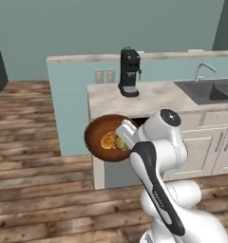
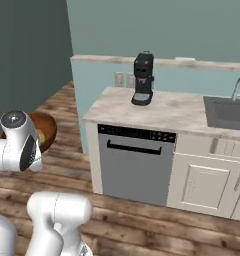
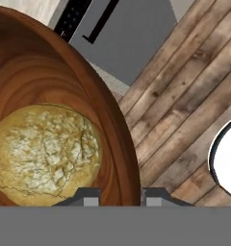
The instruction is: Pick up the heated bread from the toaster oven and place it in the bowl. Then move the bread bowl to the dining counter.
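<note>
The glossy brown wooden bowl [image 1: 99, 135] hangs tilted in the air over the wood floor, in front of the worktop's left end. My gripper [image 1: 126, 136] is shut on the bowl's right rim. Inside lie the small yellowish-olive heated bread [image 1: 119, 143] and a golden-orange bread piece [image 1: 108, 141] beside it. In the hand view the heated bread [image 3: 45, 158] rests against the bowl wall [image 3: 108, 129], and the rim is pinched in my gripper [image 3: 120, 198]. From the right base view the bowl [image 2: 46, 129] shows behind my arm. The toaster oven and the dining counter are out of view.
A marble worktop [image 1: 149, 95] over cream cabinets carries a black coffee machine [image 1: 129, 72] and a sink [image 1: 208, 90]. A grey dishwasher front [image 2: 134, 165] sits under it. A teal half wall [image 1: 71, 104] rises behind. Open wood floor [image 1: 35, 142] lies to the left.
</note>
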Motion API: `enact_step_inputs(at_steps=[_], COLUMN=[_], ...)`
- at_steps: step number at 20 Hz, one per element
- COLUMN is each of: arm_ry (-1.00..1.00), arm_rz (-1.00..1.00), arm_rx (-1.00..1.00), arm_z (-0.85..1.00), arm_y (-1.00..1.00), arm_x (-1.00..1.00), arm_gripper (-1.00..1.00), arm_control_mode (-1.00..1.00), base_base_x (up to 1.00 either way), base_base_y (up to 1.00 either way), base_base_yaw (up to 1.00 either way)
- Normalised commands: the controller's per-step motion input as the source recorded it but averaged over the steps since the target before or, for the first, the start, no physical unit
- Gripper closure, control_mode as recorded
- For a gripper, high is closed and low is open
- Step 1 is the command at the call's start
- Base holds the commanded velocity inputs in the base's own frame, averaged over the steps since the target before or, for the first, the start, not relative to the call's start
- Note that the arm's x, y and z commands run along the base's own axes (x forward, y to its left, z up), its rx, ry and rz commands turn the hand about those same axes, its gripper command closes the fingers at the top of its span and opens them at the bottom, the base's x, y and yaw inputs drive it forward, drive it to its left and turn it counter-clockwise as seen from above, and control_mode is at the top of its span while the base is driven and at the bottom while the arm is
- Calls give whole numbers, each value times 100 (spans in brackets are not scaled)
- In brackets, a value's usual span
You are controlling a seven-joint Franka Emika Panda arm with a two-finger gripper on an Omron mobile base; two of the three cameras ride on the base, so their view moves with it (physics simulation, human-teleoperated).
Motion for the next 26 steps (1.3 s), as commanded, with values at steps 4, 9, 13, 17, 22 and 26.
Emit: enact_step_inputs(at_steps=[4,9,13,17,22,26], arm_ry=[0,0,0,0,0,0], arm_rz=[0,0,0,0,0,0], arm_rx=[0,0,0,0,0,0], arm_z=[0,0,0,0,0,0], arm_y=[0,0,0,0,0,0], arm_x=[0,0,0,0,0,0], arm_gripper=[100,100,100,100,100,100], arm_control_mode=[100,100,100,100,100,100], base_base_x=[100,100,100,100,100,100], base_base_y=[100,100,100,100,100,99], base_base_yaw=[0,1,0,-9,-26,-46])
